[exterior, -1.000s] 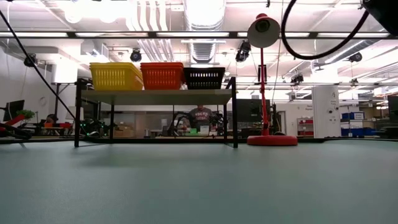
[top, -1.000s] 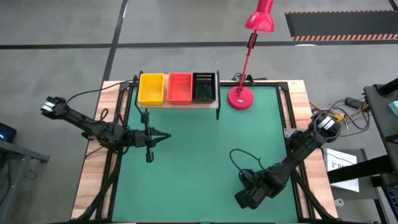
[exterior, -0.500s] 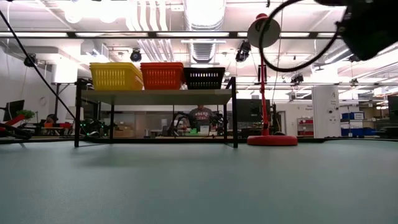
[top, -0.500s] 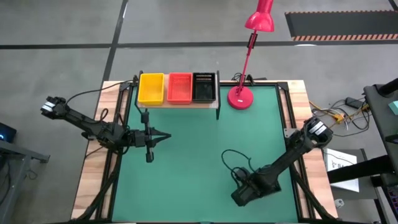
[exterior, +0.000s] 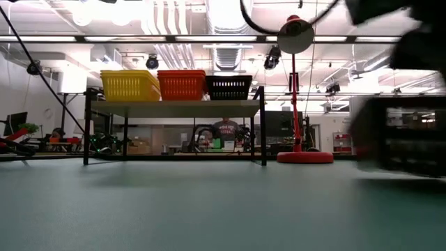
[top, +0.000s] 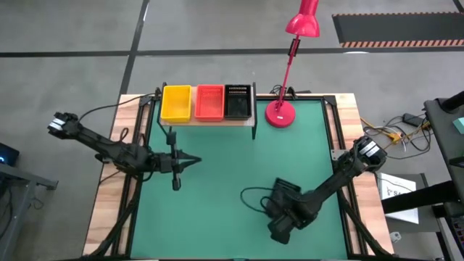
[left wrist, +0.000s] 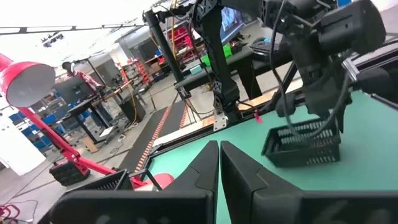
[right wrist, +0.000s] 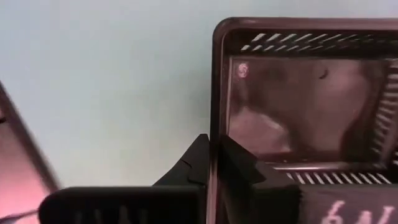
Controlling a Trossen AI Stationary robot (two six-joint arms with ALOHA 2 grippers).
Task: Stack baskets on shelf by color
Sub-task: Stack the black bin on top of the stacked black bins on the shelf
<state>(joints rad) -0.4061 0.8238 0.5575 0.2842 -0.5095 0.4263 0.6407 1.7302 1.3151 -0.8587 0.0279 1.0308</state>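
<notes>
The shelf stands at the table's far edge. On its plank rest yellow, red and black baskets, side by side. Another black basket is at the table's near right, blurred in the low view. My right gripper is shut on it from above. My left gripper hovers shut over the table's left middle, with nothing between its fingers. My right gripper pinches one side wall of the black basket near a corner, one finger inside and one outside. The fingers come from above, pointing down. The basket sits level, open side up. Whether it is clear of the table I cannot tell.
A red desk lamp stands on its base right of the shelf, its head leaning past the far edge. A black cable loop trails by the right arm. Bare green table lies between the arms. A person sits beyond the shelf.
My right gripper has gone toward the table's left edge and a little toward the far edge, its cable loop swinging left with it. The black basket has come into the low view from the right, blurred with motion.
</notes>
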